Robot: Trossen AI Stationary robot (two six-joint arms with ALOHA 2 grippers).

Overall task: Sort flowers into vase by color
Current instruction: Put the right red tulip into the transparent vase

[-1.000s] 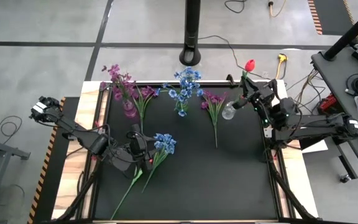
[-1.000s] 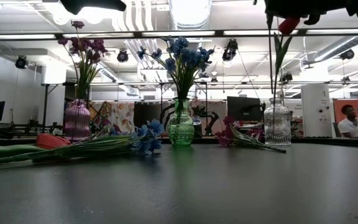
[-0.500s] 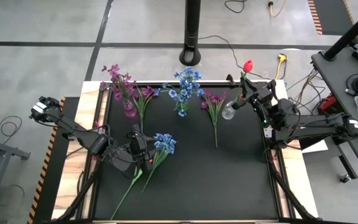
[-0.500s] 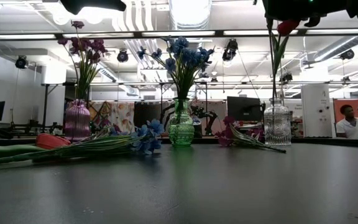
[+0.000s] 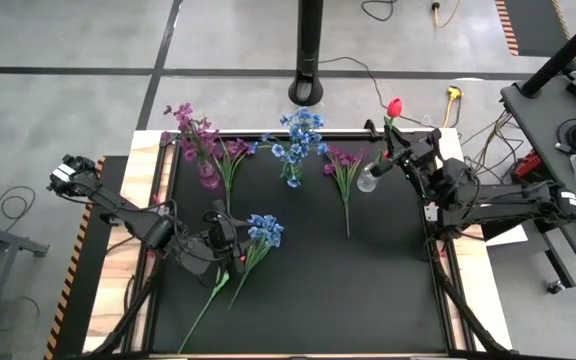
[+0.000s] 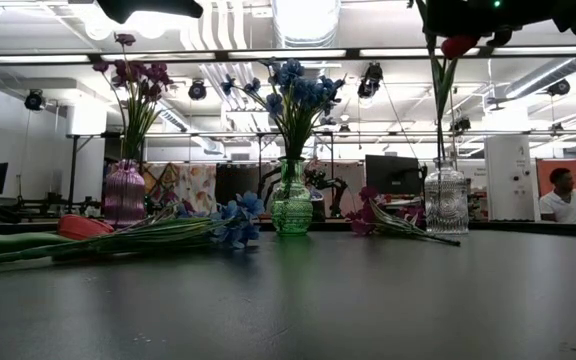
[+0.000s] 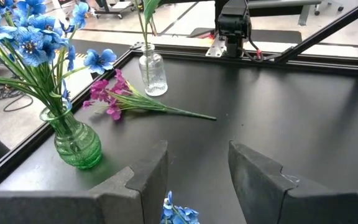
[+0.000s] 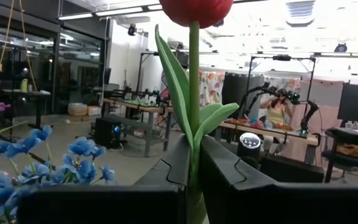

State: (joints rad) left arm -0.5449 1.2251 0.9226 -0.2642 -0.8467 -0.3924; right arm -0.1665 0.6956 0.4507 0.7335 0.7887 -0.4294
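Above the clear vase, right gripper is clamped on the red tulip's stem.

Three vases along table's far edge — loose flowers between.

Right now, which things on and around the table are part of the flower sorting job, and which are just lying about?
Part of the job:
red tulip in the right gripper
clear vase
green vase
purple vase
loose blue flowers
loose purple flowers
left gripper

Just lying about:
black pole
floor cables
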